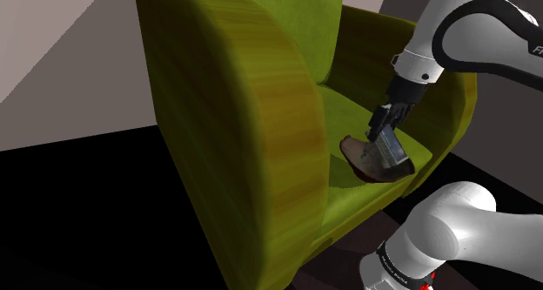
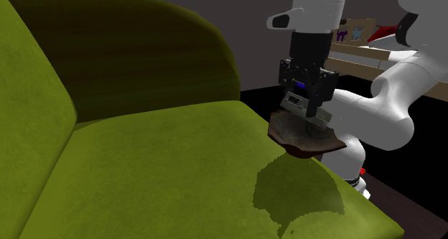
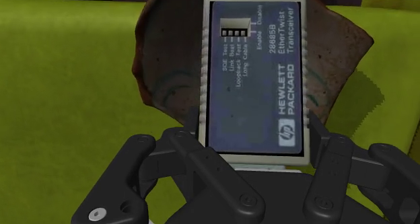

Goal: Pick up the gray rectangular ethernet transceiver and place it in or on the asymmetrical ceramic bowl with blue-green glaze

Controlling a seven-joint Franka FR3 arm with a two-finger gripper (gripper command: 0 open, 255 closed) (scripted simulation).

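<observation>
Green armchair (image 1: 235, 131), big curved armrest nearest the shoulder camera, seat and back same green fabric. Black area around its base in the shoulder view, plain grey wall behind.

White arm (image 1: 474, 31) with dark joints comes in from the shoulder view's upper right and bends down over the seat. Its base is at the lower right.

Bowl (image 2: 298, 141): dark brown, uneven rim, faint blue-green ring inside it in the wrist view. It is in the air above the front edge of the seat cushion, on the side nearest the arm's base. In the second exterior view part of it juts past the cushion edge.

Transceiver (image 3: 256, 75): 1 flat grey rectangular box with a dark blue label reading "HEWLETT PACKARD", "EtherTwist Transceiver", "28685B". It is right over the middle of the bowl, tilted, its far end pointing down toward the bowl's inside. Cannot tell if that end touches the bowl.

Gripper (image 2: 307, 94): black, straight above the bowl, clenched on the transceiver. The 2 fingers (image 3: 192, 132) press on its 2 long sides at the near end, so most of the box sticks out past the fingertips toward the bowl.
</observation>
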